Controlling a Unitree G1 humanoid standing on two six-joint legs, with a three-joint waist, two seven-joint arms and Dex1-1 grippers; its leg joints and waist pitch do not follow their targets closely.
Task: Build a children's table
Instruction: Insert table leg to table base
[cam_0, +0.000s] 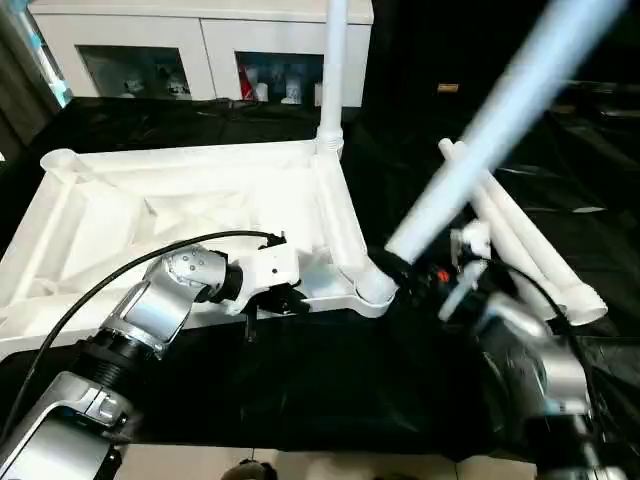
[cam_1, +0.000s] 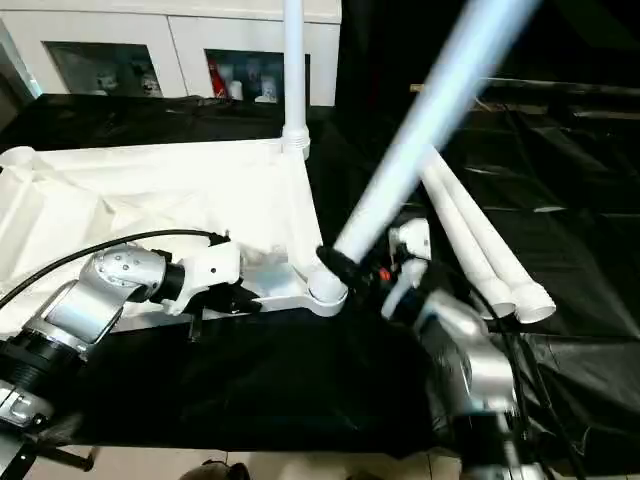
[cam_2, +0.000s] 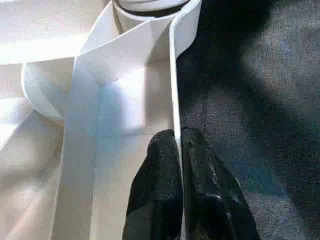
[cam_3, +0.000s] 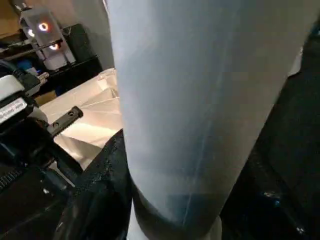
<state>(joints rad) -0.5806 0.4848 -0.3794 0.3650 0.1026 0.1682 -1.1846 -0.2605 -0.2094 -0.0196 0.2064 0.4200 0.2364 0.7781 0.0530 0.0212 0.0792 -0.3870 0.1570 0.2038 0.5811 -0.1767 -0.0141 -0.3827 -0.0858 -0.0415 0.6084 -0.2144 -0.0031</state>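
The white plastic ribbed tabletop (cam_0: 190, 215) lies underside-up on the black-draped bench (cam_0: 300, 385), one tubular leg (cam_0: 335, 70) upright in its far corner socket. Left pincer (cam_2: 179, 145) clamps the near rim; right pincer (cam_1: 345, 265) grips a slanted white leg (cam_0: 490, 130) at the near corner socket (cam_0: 375, 288). Two spare legs (cam_1: 480, 240) lie beside.

A black cloth (cam_0: 300, 385) covers the bench, and beyond its far edge stands a white cabinet (cam_0: 200, 45) with glass doors showing small items inside, while a dark stand with glowing orange lights (cam_3: 42, 30) sits nearby.
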